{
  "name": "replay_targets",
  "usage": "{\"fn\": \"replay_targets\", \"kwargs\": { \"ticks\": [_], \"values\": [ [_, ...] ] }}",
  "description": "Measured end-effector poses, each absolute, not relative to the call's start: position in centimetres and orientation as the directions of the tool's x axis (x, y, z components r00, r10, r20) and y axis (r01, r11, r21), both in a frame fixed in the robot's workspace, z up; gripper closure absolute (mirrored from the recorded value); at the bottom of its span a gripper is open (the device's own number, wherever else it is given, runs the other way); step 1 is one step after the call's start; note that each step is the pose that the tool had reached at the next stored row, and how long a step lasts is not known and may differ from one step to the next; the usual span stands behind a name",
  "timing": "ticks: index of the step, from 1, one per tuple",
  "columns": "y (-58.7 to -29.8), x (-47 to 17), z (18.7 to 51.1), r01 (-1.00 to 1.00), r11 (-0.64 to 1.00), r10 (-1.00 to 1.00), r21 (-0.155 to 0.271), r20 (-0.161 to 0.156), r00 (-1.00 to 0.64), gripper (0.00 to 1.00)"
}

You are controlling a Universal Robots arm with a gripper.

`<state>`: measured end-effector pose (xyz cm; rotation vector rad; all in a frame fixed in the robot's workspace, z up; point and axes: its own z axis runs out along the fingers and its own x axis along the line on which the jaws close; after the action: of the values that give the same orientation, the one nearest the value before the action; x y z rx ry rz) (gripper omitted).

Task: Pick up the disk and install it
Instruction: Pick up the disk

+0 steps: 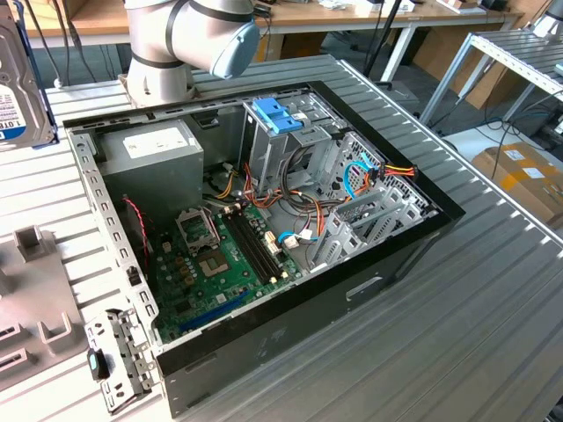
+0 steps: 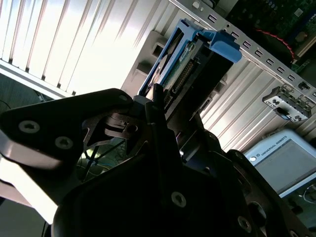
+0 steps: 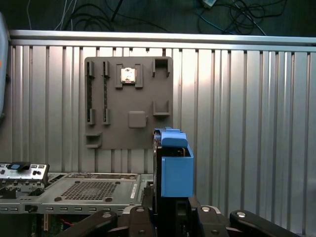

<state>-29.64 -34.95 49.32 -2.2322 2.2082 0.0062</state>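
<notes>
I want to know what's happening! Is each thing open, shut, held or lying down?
Flat silver-grey metal disk: held in the air, inside a light-blue plastic bracket.
Black gripper: shut on the disk.
Black metal computer case: lying flat, side open.
Grey slotted plastic plate: lying flat on the ribbed metal table.

This is a robotics lab or workshop set up for work on computer hardware. A ribbed aluminium worktable (image 1: 493,299) carries an open black desktop computer case (image 1: 290,330) with its green motherboard (image 1: 207,272) bared, and a grey robot arm with a pale-blue joint cap (image 1: 189,31) rises from the same top. A flat grey plastic fixture plate with moulded slots (image 3: 113,133) lies on the table. Behind stand long wooden benches (image 1: 352,16) with dark cables (image 1: 384,40) hanging below, a bare metal shelving rack (image 1: 519,57) and a brown cardboard box (image 1: 523,176) on the floor. A pale grey control tablet (image 2: 289,160) shows past the table's edge in the second wrist view.
</notes>
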Motion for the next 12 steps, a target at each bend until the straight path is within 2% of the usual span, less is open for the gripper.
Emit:
{"fn": "replay_targets", "kwargs": {
  "ticks": [12],
  "values": [
    [-34.94,-28.63,49.32,-1.000,-0.011,-1.000,0.002,-0.004,0.011,0.65]
  ]
}}
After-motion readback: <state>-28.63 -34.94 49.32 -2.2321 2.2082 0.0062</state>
